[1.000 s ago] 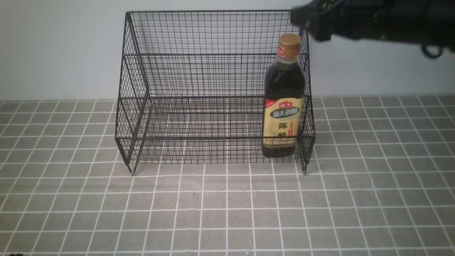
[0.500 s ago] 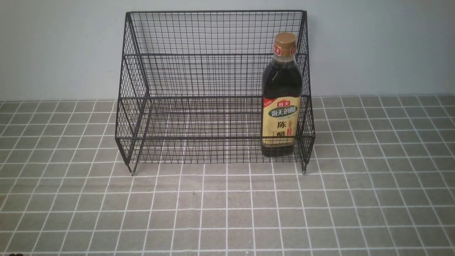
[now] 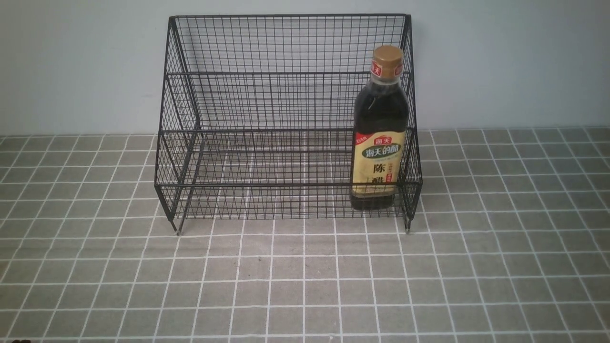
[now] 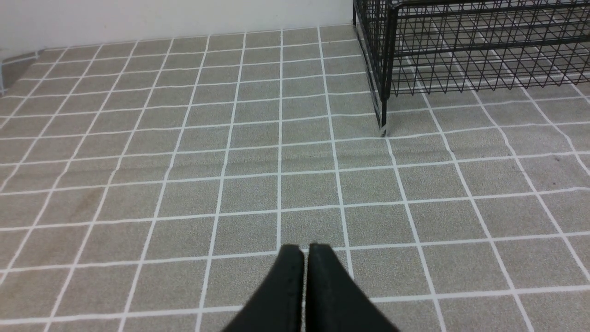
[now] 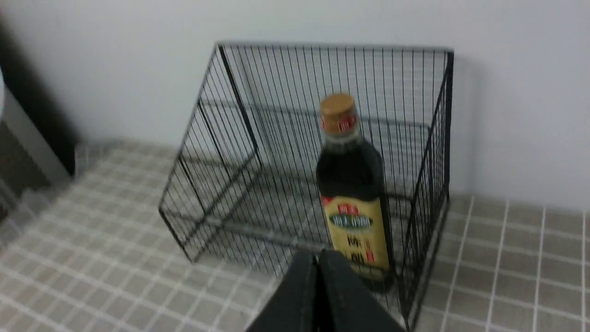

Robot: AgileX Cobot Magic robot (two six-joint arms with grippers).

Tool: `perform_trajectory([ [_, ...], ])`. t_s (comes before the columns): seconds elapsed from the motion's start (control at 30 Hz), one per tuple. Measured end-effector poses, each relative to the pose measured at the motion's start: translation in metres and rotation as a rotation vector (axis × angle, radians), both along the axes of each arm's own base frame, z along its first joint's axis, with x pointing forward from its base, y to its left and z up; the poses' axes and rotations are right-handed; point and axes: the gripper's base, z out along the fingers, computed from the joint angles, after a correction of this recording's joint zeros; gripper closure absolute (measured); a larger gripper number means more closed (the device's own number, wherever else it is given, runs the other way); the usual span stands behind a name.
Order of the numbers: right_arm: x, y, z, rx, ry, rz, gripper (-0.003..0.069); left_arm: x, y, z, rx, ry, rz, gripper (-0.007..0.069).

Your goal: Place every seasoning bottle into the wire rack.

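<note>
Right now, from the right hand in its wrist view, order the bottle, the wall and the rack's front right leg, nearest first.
1. Leg: at the rack's front right corner, nearest the hand.
2. Bottle: inside the rack, toward its right side.
3. Wall: behind the rack, farthest.

The black wire-mesh stepped rack (image 3: 286,185) is open from above and at its left and middle, where a gripper could pass down between its sloped left side and the dark glass bottle with tan-gold cap (image 3: 380,109). That bottle blocks the right end, close to the sloped right side. The front rail and mesh bar a low approach. The grey tiled surface (image 3: 305,281) lies free from rack to near edge at centre.
</note>
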Motion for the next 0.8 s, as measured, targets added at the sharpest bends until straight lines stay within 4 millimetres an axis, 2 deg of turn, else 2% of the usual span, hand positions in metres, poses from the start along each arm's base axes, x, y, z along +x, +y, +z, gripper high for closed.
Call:
perform_trajectory([
  [0.03, -0.003, -0.002, -0.001, 0.017, -0.027, -0.009, 0.0671, 0.000, 0.000, 0.000, 0.000, 0.000, 0.000, 0.0631],
  [0.1, -0.019, -0.010, -0.018, 0.076, -0.130, -0.043, 0.0671, 0.000, 0.000, 0.000, 0.000, 0.000, 0.000, 0.0631],
  [0.23, -0.036, -0.017, -0.036, 0.108, -0.202, -0.062, 0.0671, 0.000, 0.000, 0.000, 0.000, 0.000, 0.000, 0.0631],
  [0.37, -0.046, -0.022, -0.051, 0.033, -0.260, -0.083, 0.0671, 0.000, 0.000, 0.000, 0.000, 0.000, 0.000, 0.0631],
  [0.5, -0.045, -0.026, -0.062, -0.111, -0.300, -0.116, 0.0671, 0.000, 0.000, 0.000, 0.000, 0.000, 0.000, 0.0631],
  [0.67, -0.033, -0.028, -0.087, -0.280, -0.282, -0.153, 0.0672, 0.000, 0.000, 0.000, 0.000, 0.000, 0.000, 0.0631],
  [0.7, -0.029, -0.030, -0.104, -0.340, -0.260, -0.183, 0.0672, 0.000, 0.000, 0.000, 0.000, 0.000, 0.000, 0.0631],
  [0.73, -0.030, -0.031, -0.104, -0.345, -0.265, -0.191, 0.0672, 0.000, 0.000, 0.000, 0.000, 0.000, 0.000, 0.0631],
  [0.8, -0.025, -0.035, -0.131, -0.383, -0.230, -0.271, 0.0672, 0.000, 0.000, 0.000, 0.000, 0.000, 0.000, 0.0631],
])
